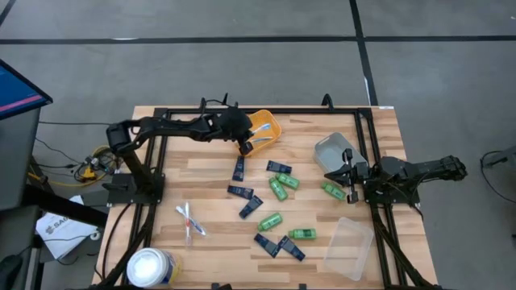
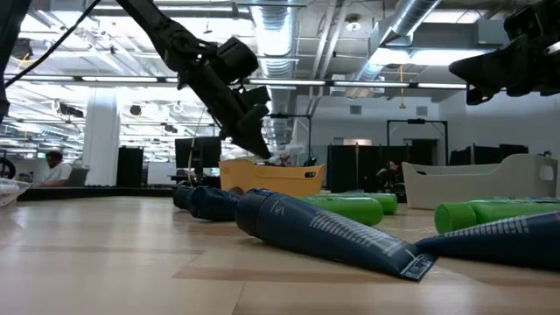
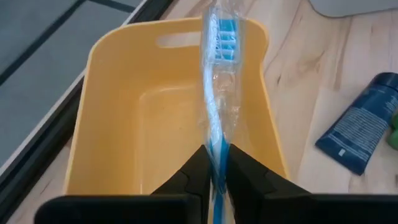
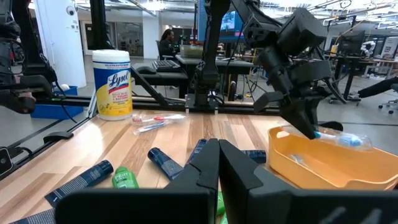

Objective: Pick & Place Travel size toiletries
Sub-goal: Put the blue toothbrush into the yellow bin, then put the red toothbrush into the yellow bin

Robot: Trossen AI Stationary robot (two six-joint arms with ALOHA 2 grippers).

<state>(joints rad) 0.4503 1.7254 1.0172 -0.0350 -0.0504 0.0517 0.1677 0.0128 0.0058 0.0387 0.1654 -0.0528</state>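
Observation:
My left gripper [image 1: 246,147] hangs over the near rim of the orange tray [image 1: 269,126], shut on a blue toothbrush in a clear wrapper [image 3: 219,74]. My right gripper [image 4: 217,163] is shut on nothing and waits above the table near the grey tray [image 1: 332,148]. Several green bottles [image 1: 279,189] and flat navy packets [image 1: 239,167] lie on their sides in the middle of the table. More wrapped toothbrushes [image 1: 190,219] lie flat toward the left. My left gripper pinches the wrapped toothbrush by its handle [image 3: 216,146] between the two fingers [image 3: 193,171]. The fingers slant down from the table's left, and the brush runs on forward from their tips. It is lifted clear, its bristle end [image 4: 348,140] just above the orange tray's inside.
A clear tray [image 1: 348,246] lies near the table's right near corner. A large white tub [image 1: 151,267] stands at the near left corner. A black frame rail [image 1: 161,113] borders the table. Bare wood [image 1: 201,173] shows between the left arm and the scattered items.

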